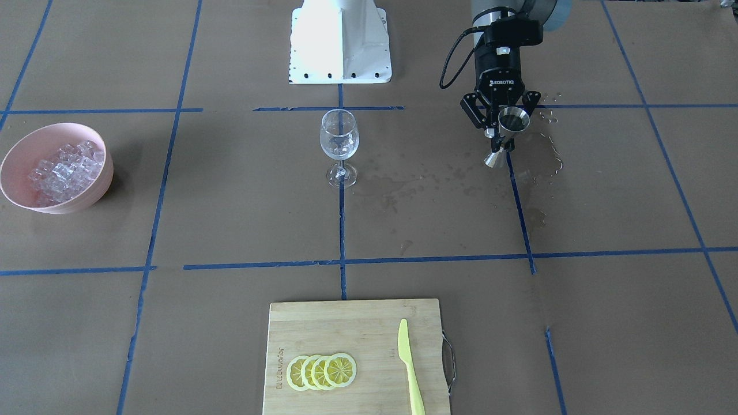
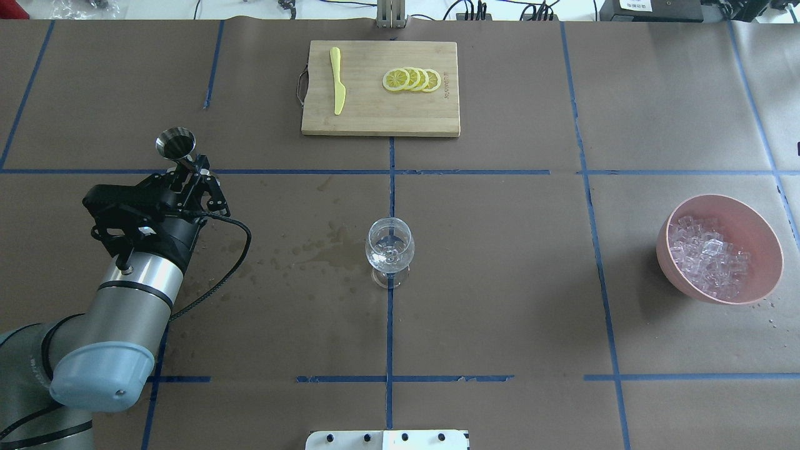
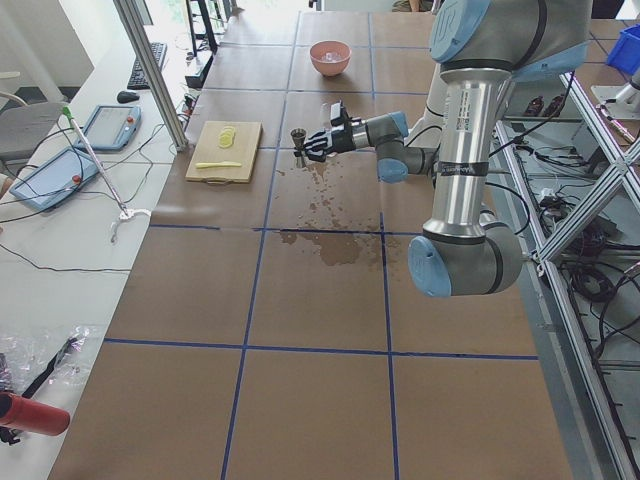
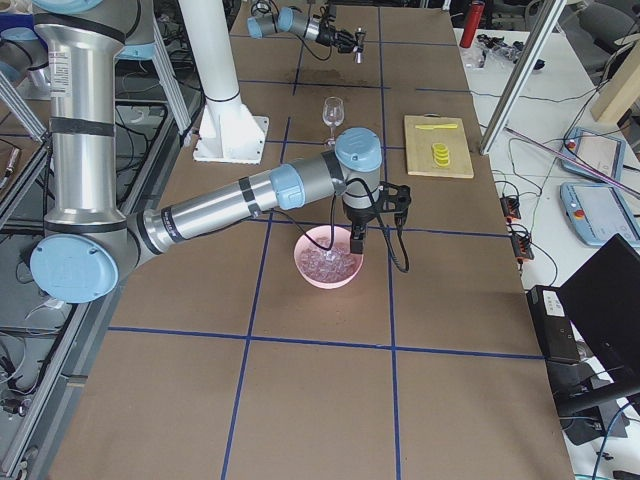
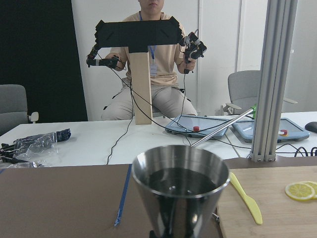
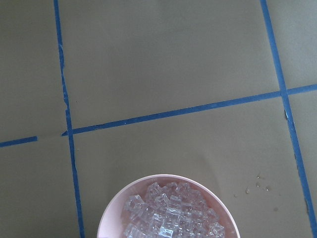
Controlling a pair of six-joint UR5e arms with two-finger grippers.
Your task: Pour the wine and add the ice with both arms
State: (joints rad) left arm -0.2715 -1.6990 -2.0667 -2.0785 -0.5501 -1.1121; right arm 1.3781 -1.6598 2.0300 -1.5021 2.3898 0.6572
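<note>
Reaching forward over the left side of the tabletop (image 2: 500,300), the left arm (image 2: 134,281) keeps its wrist about level. The left pincer (image 2: 189,174) points away from the base and is clamped on the waist of a steel jigger (image 2: 175,142). The jigger is upright, rim level, with the wine (image 5: 181,181) pooled inside. Beside it, wet patches (image 2: 325,250) darken the surface up to the glass (image 2: 389,247), which stands upright at the centre. Far right sits a pink bowl (image 2: 759,222) heaped with ice (image 2: 709,256). From the side, the right arm (image 4: 250,200) stretches out, wrist bent down, and the right pincer (image 4: 357,240) hangs well above the ice. It is wide open.
</note>
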